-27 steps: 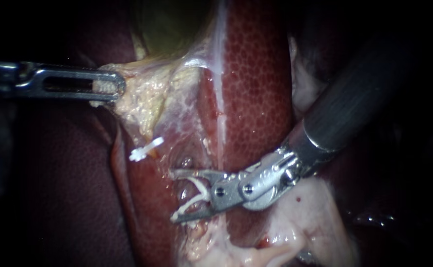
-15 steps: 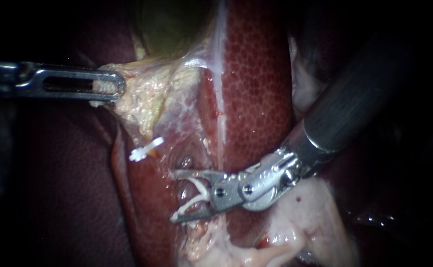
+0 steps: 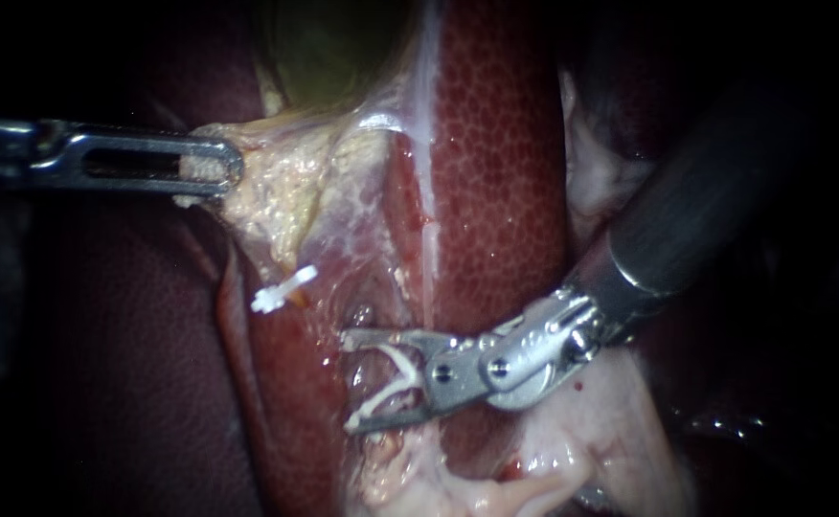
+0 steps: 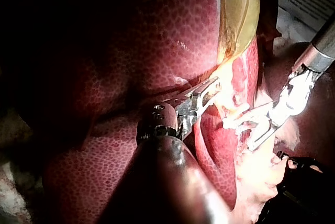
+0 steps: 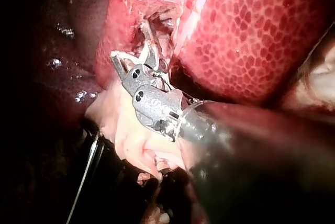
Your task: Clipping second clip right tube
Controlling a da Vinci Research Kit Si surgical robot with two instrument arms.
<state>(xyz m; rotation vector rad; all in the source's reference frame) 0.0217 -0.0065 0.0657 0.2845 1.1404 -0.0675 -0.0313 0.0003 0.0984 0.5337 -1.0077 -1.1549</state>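
My right instrument [image 3: 347, 381] has backed slightly toward the lower right. It carries the second clip [image 3: 396, 375], spread wide astride the right tube [image 3: 362, 359] at lower centre and not yet squeezed, so this is probably reseating. At upper left, my left instrument [image 3: 223, 168] stays clamped on yellowish tissue [image 3: 276, 191].

Gallbladder [image 4: 238, 9] ahead of left instrument [image 4: 211, 90]

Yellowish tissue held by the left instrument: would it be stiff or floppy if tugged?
Probably floppy: the yellowish tissue stretches into a thin sheet from the left instrument's shut jaws. Likely slippery, since it glistens wet. Possibly tear-prone: it looks see-through above the open clip in the right instrument's jaws.
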